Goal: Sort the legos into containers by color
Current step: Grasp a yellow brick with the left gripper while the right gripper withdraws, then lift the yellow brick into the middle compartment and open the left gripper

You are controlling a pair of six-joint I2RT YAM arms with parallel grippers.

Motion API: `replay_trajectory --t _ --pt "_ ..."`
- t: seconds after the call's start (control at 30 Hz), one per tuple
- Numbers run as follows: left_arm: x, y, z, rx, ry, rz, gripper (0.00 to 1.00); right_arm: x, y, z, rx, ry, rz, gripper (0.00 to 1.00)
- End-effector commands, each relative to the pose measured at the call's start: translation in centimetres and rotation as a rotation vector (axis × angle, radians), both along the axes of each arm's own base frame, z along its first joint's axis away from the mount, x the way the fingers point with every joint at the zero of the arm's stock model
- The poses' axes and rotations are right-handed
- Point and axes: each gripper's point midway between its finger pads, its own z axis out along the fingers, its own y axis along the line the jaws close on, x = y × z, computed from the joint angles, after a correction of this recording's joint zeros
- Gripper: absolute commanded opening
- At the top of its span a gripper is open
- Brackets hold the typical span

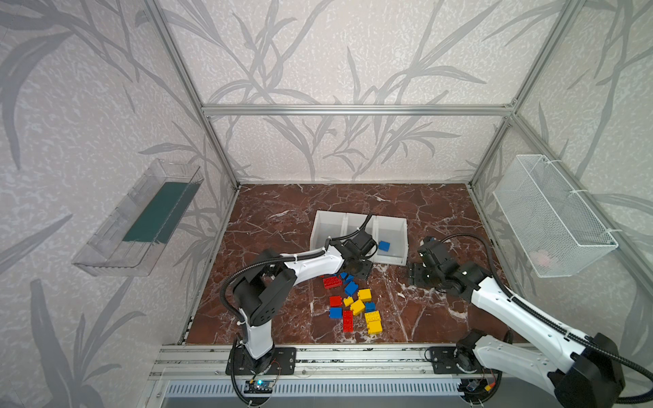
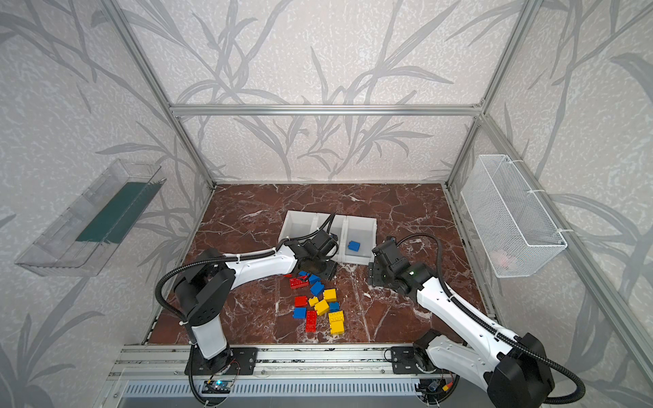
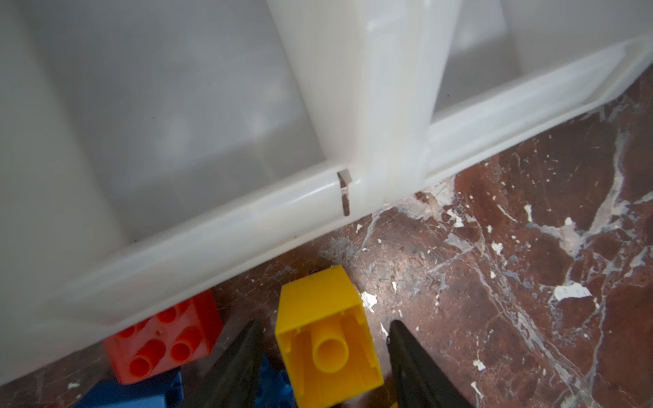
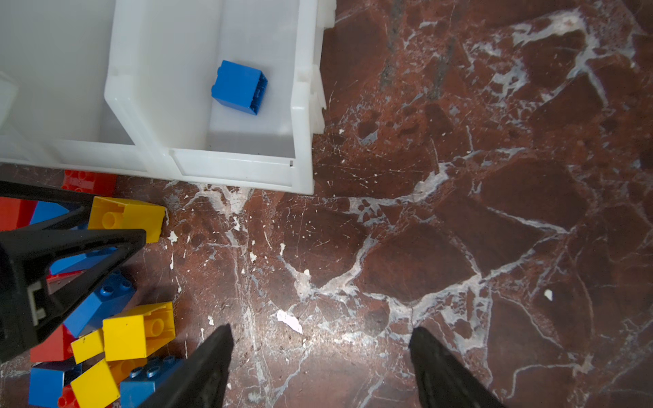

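Our left gripper [image 3: 325,323] straddles 1 square yellow brick [image 3: 318,296] tipped on its side, hollow underside facing the wrist camera; we cannot tell whether the jaws press it. It lies just before the containers [image 3: 247,219], whose right-hand bin holds 1 blue brick [image 1: 384,246]. Our right gripper [image 4: 319,349] gapes over the marble table [image 4: 459,247].

Three containers [image 1: 327,229] and perhaps sixteen legos [image 1: 364,294].
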Motion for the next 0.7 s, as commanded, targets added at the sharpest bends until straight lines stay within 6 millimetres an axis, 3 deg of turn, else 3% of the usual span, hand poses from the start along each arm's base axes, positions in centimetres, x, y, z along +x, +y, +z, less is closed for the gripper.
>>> replay_trajectory --t 0.0,0.2,0.4,0.53,0.67 --pt "0.2 -0.2 0.0 0.032 0.002 -0.013 0.53 -0.2 -0.2 -0.1 -0.008 0.009 -0.005 0.79" --pt "0.1 -0.6 -0.2 0.032 0.008 -0.026 0.37 -0.3 -0.2 -0.2 -0.007 0.013 -0.005 0.79" --pt "-0.2 -0.6 0.6 0.016 0.005 -0.037 0.29 -0.4 -0.5 -0.1 -0.013 0.009 -0.008 0.79" --pt "0.2 -0.6 2.9 -0.022 -0.035 -0.007 0.28 -0.6 -0.6 0.1 -0.016 0.009 -0.010 0.79" --pt "2.3 0.3 6.9 -0.047 -0.144 0.074 0.28 -0.9 -1.0 0.2 -0.025 0.008 -0.014 0.79"
